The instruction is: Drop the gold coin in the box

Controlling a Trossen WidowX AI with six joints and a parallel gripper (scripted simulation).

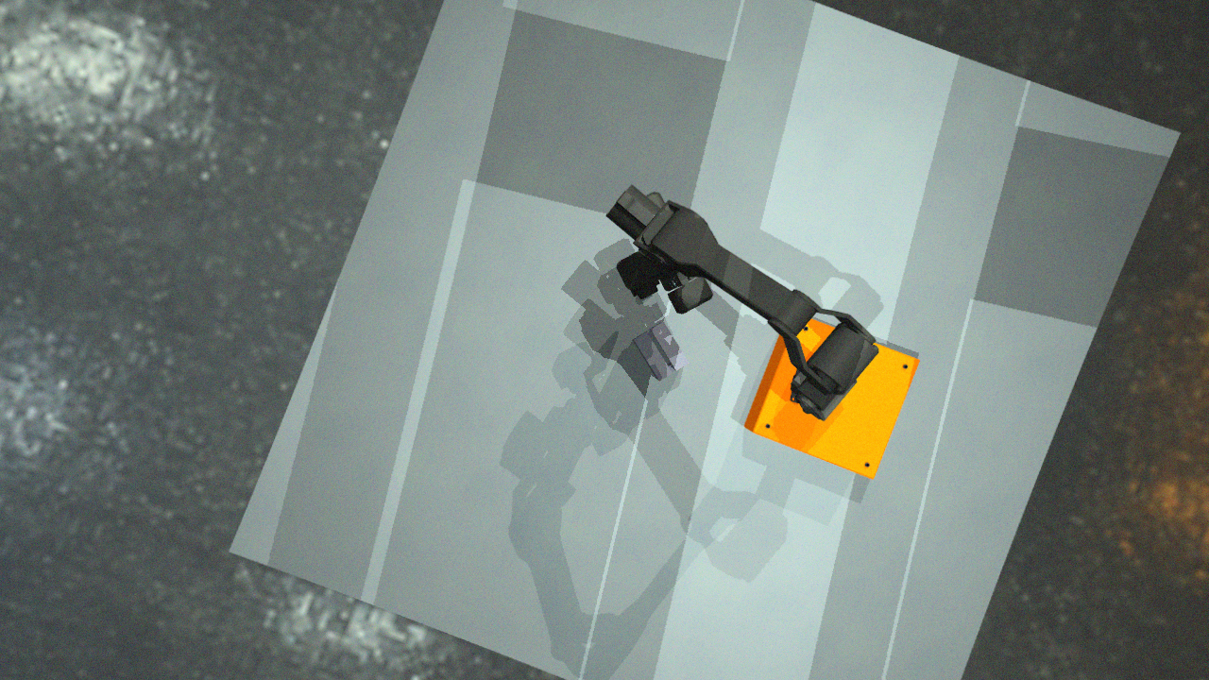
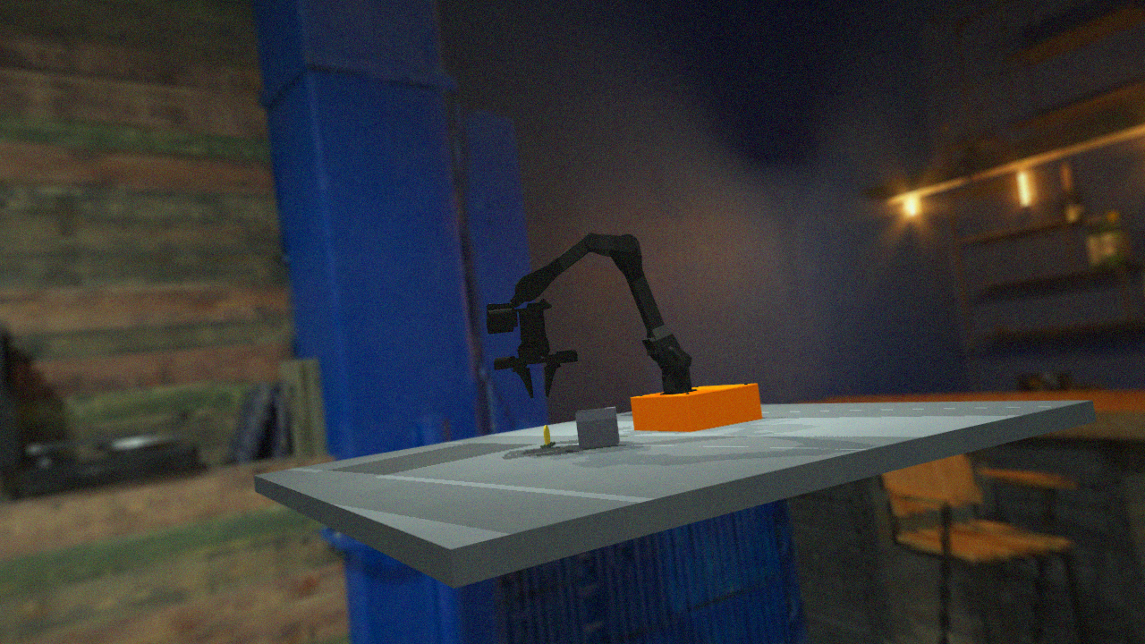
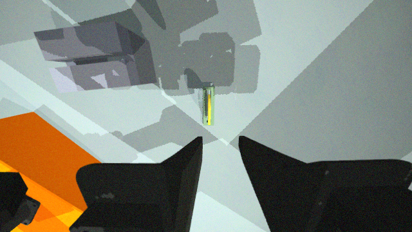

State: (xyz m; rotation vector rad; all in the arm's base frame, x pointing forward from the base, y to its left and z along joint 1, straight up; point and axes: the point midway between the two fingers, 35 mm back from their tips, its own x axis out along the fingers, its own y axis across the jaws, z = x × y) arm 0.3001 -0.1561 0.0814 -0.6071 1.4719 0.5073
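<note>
Blue pillar [image 2: 376, 240], plank wall [image 2: 136, 199], warm shelf lamps [image 2: 912, 204], wooden chair [image 2: 961, 512].
</note>
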